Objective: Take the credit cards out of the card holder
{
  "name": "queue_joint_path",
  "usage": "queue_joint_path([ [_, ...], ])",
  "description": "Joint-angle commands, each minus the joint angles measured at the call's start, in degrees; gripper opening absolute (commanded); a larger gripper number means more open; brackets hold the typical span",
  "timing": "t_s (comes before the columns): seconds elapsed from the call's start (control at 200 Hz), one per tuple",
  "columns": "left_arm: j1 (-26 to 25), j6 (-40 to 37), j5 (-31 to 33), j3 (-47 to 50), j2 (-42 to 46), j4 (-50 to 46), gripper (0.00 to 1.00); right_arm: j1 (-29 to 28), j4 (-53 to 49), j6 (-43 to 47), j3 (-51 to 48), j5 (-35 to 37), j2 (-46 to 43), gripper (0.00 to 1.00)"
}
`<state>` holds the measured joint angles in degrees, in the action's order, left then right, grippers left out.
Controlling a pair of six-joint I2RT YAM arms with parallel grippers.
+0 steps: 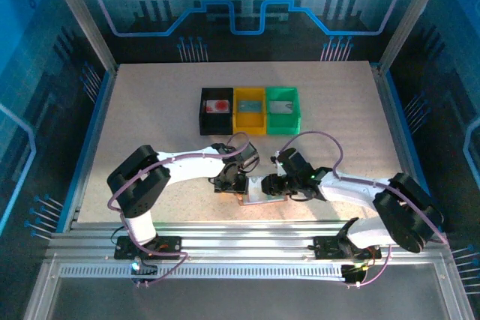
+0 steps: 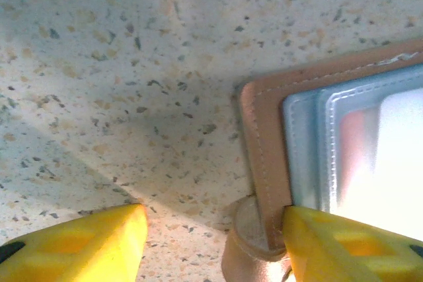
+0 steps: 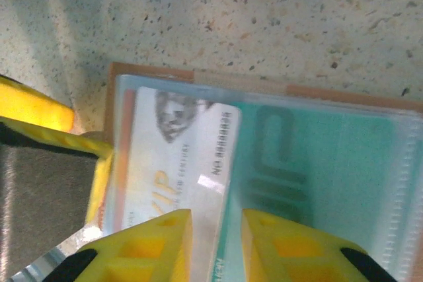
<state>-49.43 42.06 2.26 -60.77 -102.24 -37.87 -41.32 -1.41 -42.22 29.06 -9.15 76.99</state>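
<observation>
The salmon-pink card holder (image 1: 259, 192) lies open on the table between my two grippers. A white card (image 3: 178, 156) with a reddish edge rests on its clear sleeves, and a teal-green card (image 3: 317, 163) sits inside a sleeve beside it. My right gripper (image 3: 217, 246) hovers over the white card's long edge, jaws a narrow gap apart, nothing clamped. My left gripper (image 2: 211, 242) is open at the holder's left edge (image 2: 264, 137); its right finger (image 2: 344, 242) presses on the grey-blue lining, and the holder's strap (image 2: 248, 249) lies between the fingers.
Three square bins stand in a row at mid table: a black bin (image 1: 204, 110) with a red card (image 1: 220, 105), a yellow bin (image 1: 250, 120), and a green bin (image 1: 282, 120) with a teal card (image 1: 281, 106). Bare speckled tabletop surrounds the card holder.
</observation>
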Motion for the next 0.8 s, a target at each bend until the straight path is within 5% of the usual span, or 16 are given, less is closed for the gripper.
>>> queue_joint_path([
  [0.0,-2.25,1.00,-4.68,2.94,-1.74,8.88,0.60,-0.62,-3.00,-0.18,1.93,0.89,-2.10,0.26],
  [0.795,-3.83,2.84,-1.17,-1.67,4.99,5.88,0.63,1.34,-6.17,0.54,2.37,1.57,-2.43,0.27],
])
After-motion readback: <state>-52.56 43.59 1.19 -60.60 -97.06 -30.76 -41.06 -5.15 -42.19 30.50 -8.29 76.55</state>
